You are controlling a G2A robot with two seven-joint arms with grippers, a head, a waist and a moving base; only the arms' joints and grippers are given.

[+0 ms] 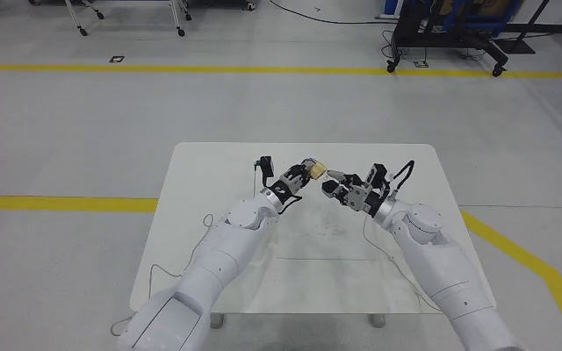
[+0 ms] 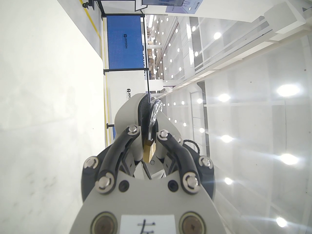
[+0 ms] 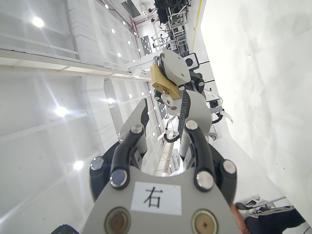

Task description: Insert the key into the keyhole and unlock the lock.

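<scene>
My left gripper (image 1: pixel 306 170) hangs above the back part of the white table (image 1: pixel 211 184) and is shut on a brass padlock (image 1: pixel 319 168). In the left wrist view the lock's brass body (image 2: pixel 148 152) and steel shackle (image 2: pixel 155 112) sit between the gripper's (image 2: pixel 152 108) pads. The right wrist view shows the padlock (image 3: pixel 161 81) from its underside, with a small silver key (image 3: pixel 168 101) sticking out of the keyhole. My right gripper (image 3: pixel 164 104) faces the lock at close range. Its fingers (image 3: pixel 191 109) stand wide apart on either side of the key, not touching it.
The two grippers meet above the table's back half, right gripper (image 1: pixel 337 186) just right of the lock. Cables trail from both arms over the tabletop. Grey floor with yellow lines surrounds the table, and a black cart (image 1: pixel 448 39) stands far back right.
</scene>
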